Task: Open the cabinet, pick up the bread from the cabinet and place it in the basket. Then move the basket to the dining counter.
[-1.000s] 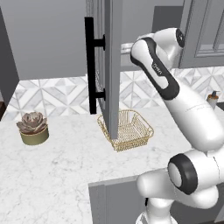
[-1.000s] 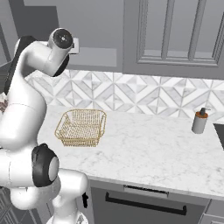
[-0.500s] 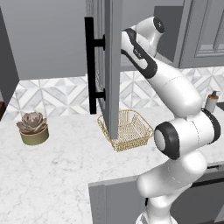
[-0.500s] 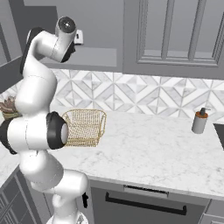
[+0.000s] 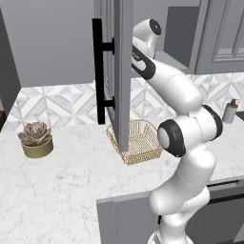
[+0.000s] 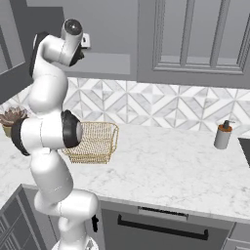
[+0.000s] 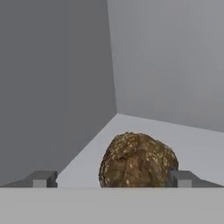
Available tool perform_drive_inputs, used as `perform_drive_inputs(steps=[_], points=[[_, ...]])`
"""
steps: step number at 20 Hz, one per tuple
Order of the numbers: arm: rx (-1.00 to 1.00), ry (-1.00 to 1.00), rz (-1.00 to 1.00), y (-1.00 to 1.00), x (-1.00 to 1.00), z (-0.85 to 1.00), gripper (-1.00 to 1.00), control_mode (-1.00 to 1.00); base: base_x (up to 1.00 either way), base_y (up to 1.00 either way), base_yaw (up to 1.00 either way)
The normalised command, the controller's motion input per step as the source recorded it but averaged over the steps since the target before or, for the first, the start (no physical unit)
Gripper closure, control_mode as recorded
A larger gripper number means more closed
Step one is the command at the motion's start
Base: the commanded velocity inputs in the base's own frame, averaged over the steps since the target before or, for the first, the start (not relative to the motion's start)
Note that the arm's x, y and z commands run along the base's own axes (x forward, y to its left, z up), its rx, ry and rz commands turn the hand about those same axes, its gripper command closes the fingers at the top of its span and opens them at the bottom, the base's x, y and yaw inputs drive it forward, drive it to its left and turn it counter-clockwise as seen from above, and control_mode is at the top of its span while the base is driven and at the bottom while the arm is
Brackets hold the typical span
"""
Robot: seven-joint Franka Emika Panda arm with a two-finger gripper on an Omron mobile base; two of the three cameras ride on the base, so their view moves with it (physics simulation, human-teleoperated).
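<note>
Across the counter from left to right, the left base view shows a potted succulent (image 5: 35, 138), then the cabinet (image 5: 116, 71) with its grey door swung wide on the black bar handle, the basket (image 5: 136, 140) resting on the marble just below and behind that door, and the white arm reaching up into the cabinet's interior; a soap dispenser (image 5: 230, 111) stands far off at the right. Inside, the hand view shows the bread (image 7: 138, 161) sitting on the pale shelf floor near the back corner, low in the frame. The gripper (image 7: 111, 178) has its jaws spread wide, with the left fingertip (image 7: 40, 179) clear of the roll and the right one at its edge, so the roll sits off-centre toward the right finger. The step in hand looks to be the grasp on the roll. To do it well, I judge the hand should shift a little toward the roll's side so that it lies centred, push forward until the tips straddle its widest part, and only then close, gently, since a round loaf nudged by one finger could roll toward the wall.
</note>
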Motion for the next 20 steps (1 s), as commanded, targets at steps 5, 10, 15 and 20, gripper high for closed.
perform_drive_inputs(steps=[5,10,15,20], points=[[0.0,0.06,-0.01,0.01,0.47,-0.04,-1.0,-1.0,0.0,0.0,0.0],[0.0,0.07,-0.01,0.07,0.33,-0.07,-1.0,-1.0,0.0,0.0,0.0],[0.0,0.02,-0.01,0.06,0.08,-0.29,-1.0,-1.0,0.0,0.0,0.0],[0.0,0.0,0.0,0.02,0.06,-0.4,-1.0,-1.0,0.0,0.0,0.0]])
